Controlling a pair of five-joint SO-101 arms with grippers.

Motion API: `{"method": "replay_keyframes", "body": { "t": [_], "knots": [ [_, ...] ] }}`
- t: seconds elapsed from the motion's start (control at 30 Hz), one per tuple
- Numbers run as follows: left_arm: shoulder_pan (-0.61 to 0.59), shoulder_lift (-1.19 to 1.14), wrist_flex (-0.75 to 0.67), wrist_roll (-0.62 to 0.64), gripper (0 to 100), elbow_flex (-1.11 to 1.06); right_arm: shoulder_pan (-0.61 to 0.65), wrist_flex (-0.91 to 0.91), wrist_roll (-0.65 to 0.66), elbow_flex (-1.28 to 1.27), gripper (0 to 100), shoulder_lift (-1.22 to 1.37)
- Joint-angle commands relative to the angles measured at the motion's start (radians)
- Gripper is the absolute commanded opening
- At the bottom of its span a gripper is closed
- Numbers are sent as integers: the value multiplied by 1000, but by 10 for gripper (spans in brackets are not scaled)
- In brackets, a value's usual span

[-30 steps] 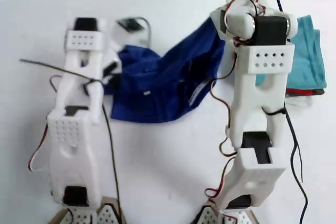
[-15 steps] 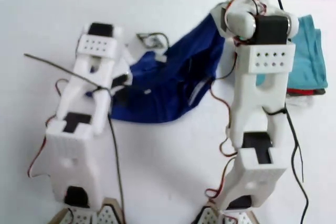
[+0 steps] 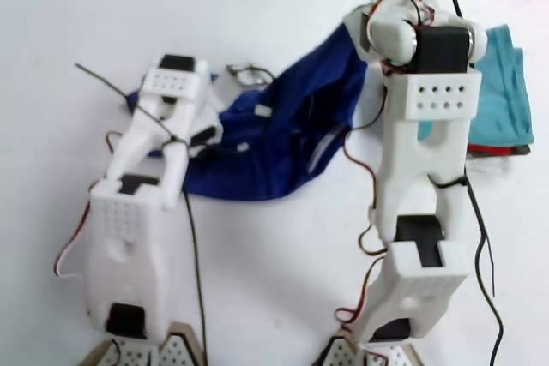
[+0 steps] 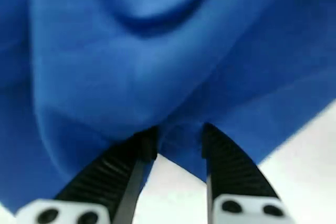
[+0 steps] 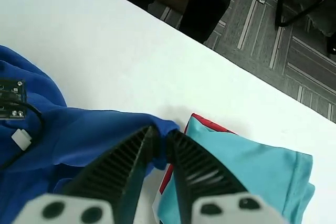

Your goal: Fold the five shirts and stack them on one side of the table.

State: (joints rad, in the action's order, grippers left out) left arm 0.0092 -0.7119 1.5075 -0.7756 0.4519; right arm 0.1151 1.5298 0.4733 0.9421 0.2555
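Note:
A crumpled blue shirt lies across the middle of the white table. My left gripper is at the shirt's left side. In the left wrist view, blue cloth lies under the parted black fingers of that gripper. My right gripper is shut on the blue shirt's far right corner and holds it raised near the table's back edge. A folded teal shirt lies on a red one at the right side.
A small circuit board with wires sits above the shirt near the left arm's wrist. Loose cables trail along both arms. The teal shirt lies just beside the right gripper. Beyond the table's far edge is dark floor.
My left arm has swung to the right and slightly toward the front. The right arm has kept still with its corner.

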Motion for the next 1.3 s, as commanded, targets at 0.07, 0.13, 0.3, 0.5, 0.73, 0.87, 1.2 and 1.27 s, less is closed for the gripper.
{"method": "replay_keyframes", "body": {
  "t": [0.07, 0.13, 0.3, 0.5, 0.73, 0.87, 1.2, 1.27],
  "knots": [
    [-40, 9, -3, 68, 162, 110, -12, -15, 9, 3, 20, -4],
    [-41, 9, 11, 68, 162, 148, -12, -15, 9, 3, 20, -4],
    [-38, 8, 11, 68, 163, 171, -12, -15, 9, 3, 20, -4],
    [-61, 20, 20, 124, 163, 226, -12, -15, 9, 3, 20, -4],
    [-20, 8, 195, 81, 163, 291, -12, -15, 9, 3, 20, -4],
    [21, 9, 279, -28, 162, 283, -12, -15, 9, 3, 20, -4],
    [66, 6, 242, -124, 159, 97, -12, -15, 9, 3, 20, -4],
    [49, 8, 187, -117, 159, 87, -12, -15, 9, 3, 20, -4]
  ]
}}
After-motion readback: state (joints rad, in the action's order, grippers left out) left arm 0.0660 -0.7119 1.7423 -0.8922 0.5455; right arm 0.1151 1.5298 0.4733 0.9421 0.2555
